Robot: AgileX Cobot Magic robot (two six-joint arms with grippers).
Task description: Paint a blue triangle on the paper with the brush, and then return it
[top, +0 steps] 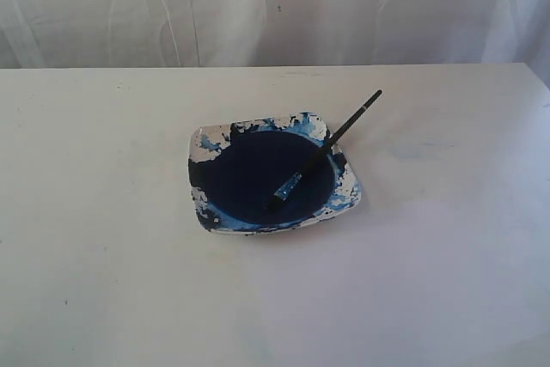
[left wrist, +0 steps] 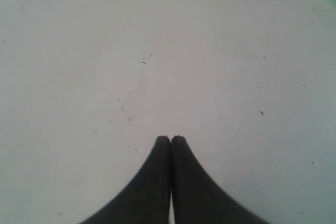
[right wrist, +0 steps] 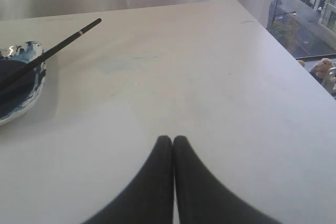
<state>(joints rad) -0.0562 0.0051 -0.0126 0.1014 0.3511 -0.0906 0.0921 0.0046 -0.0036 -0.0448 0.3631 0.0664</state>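
The paper (top: 112,281) is covering the tabletop, with a white cloth backdrop (top: 344,6) hanging behind it. A faint blue smudge (top: 421,150) is showing on the sheet to the right of the dish (top: 204,145), which is sitting near the middle and holding a dark navy paint pool (top: 249,169). The brush (top: 326,148) is lying tilted in the dish, bristles resting in the paint and the handle sticking out over the far right rim. The left gripper (left wrist: 171,139) is hanging over bare paper with its fingers pressed together, gripping nothing. The right gripper (right wrist: 172,139) is doing likewise, well apart from the brush.
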